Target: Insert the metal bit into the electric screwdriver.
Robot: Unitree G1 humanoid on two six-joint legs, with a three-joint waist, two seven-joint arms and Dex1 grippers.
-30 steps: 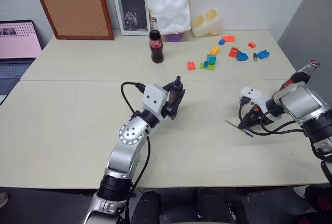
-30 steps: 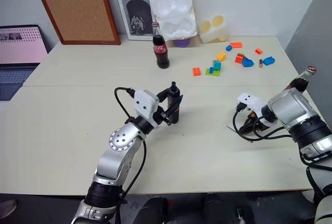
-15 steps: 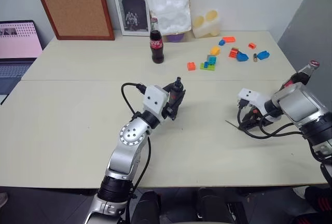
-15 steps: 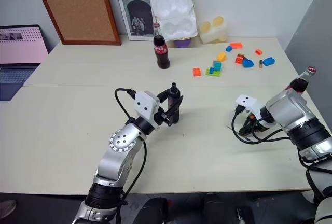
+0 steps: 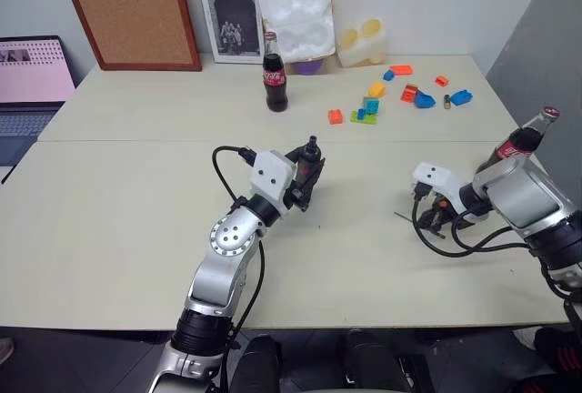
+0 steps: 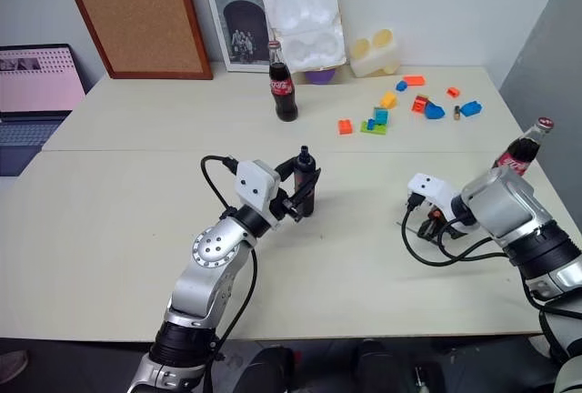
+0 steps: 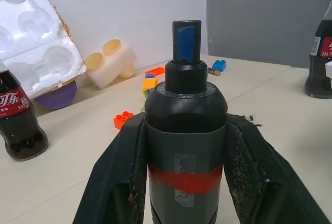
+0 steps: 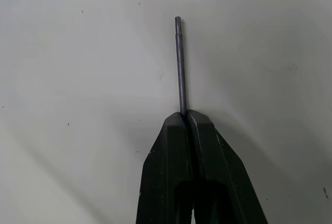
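Right wrist view gives the closest look at the metal bit (image 8: 180,63): a thin, straight, dark grey rod with a small stepped end, sticking out from between the two black fingertips (image 8: 174,130) of the right gripper (image 8: 185,116), which are pressed together around its middle, just above the pale table (image 8: 78,79). From the head camera the same bit is no more than a faint sliver at the right gripper (image 5: 427,220), low over the right side of the table.

Left wrist view shows the electric screwdriver (image 7: 185,130) up close: a smooth black cylinder with a red band around it, a rounded shoulder, a narrower collar and a blue tip. The left gripper (image 7: 184,182) is clamped around it, one rough, scuffed black finger (image 7: 120,177) on each side of the barrel. In the head views the screwdriver (image 5: 307,170) stands roughly upright above the middle of the table, well apart from the bit.

Farther back stands a cola bottle (image 5: 274,73) with a red label, and coloured plastic bricks (image 5: 368,108) lie scattered to its right. A moulded white foam tray (image 5: 291,6), a framed print (image 5: 226,11) and a cork board (image 5: 127,11) lean on the wall. A second cola bottle (image 5: 523,138) stands at the right edge, behind the right arm.
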